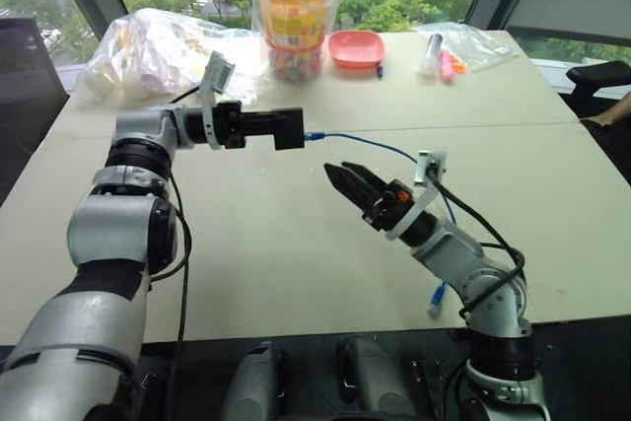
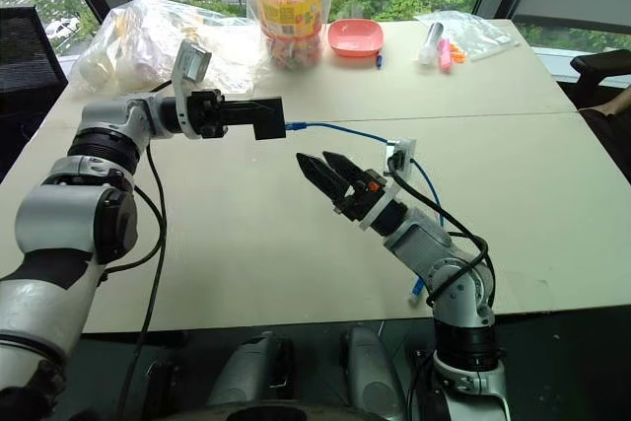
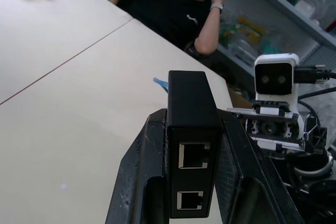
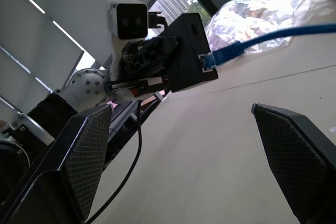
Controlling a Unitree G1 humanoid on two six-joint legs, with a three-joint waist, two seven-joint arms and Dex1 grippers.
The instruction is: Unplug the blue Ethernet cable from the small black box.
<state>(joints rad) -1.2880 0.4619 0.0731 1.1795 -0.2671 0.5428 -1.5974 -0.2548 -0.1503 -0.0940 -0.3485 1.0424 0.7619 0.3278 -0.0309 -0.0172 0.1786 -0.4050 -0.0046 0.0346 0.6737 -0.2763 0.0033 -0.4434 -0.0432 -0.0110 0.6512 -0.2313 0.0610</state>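
My left gripper (image 1: 296, 128) is clamped on the black box (image 3: 191, 129), one finger (image 3: 137, 182) pressed to each flat side, holding it level above the table (image 1: 296, 244) with the arm reaching across toward my right. My right gripper (image 1: 345, 177) stands with its fingers (image 4: 79, 150) spread wide and nothing between them, just below and to the right of the box, tips aimed up at it. The blue cable (image 1: 365, 142) is plugged into the far face of the box, its plug (image 4: 210, 61) seated in the port. From there the cable runs right, dips behind my right wrist, and its loose end (image 1: 437, 298) hangs near the table's front edge. Two open ports show on the box's near face. At the table's far side sit a snack bag (image 1: 293, 7), a pink dish (image 1: 356, 48), clear plastic bags (image 1: 158, 46) and markers (image 1: 441, 58). A person (image 3: 184, 3) sits beyond the table's right edge
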